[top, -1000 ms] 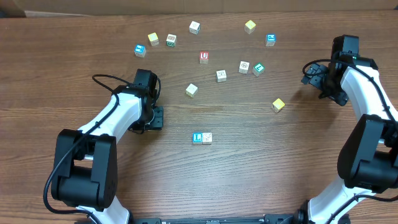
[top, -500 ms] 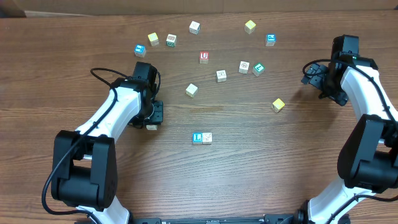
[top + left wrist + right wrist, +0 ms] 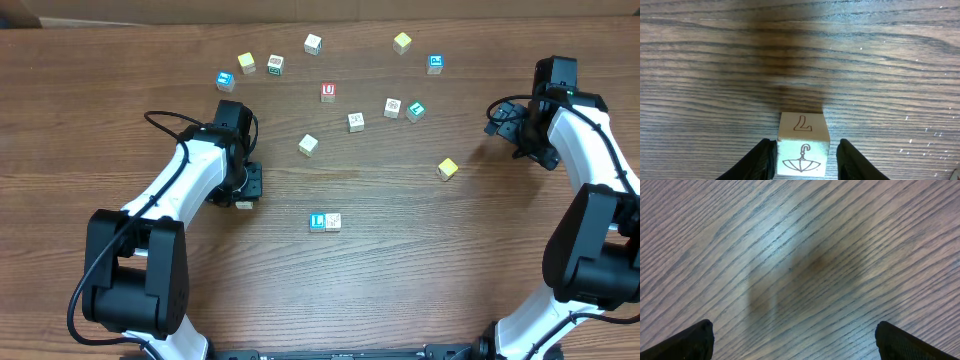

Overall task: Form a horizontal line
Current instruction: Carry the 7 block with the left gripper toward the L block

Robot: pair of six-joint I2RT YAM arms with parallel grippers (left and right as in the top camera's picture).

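The horizontal line (image 3: 325, 222) is a short row of two touching cubes on the table, a blue "L" cube and a tan cube to its right. My left gripper (image 3: 246, 192) is left of the row. A pale cube (image 3: 243, 204) rests on the table at its fingers. In the left wrist view this cube (image 3: 803, 128) shows an "L" on top and an umbrella on its near face. It sits between my left gripper's fingers (image 3: 805, 161); the left finger touches it and the right finger stands off. My right gripper (image 3: 503, 118) is open and empty at the far right (image 3: 800, 340).
Loose cubes lie across the far half of the table: a red "U" cube (image 3: 328, 92), blue cubes (image 3: 225, 81) (image 3: 435, 64), a teal cube (image 3: 416, 111), plain yellow cubes (image 3: 402, 42) (image 3: 448, 169), and several pale ones such as (image 3: 308, 145).
My left arm drew back a little away from the front edge, and the pale cube came into sight on the table below its gripper. The right arm has not moved.
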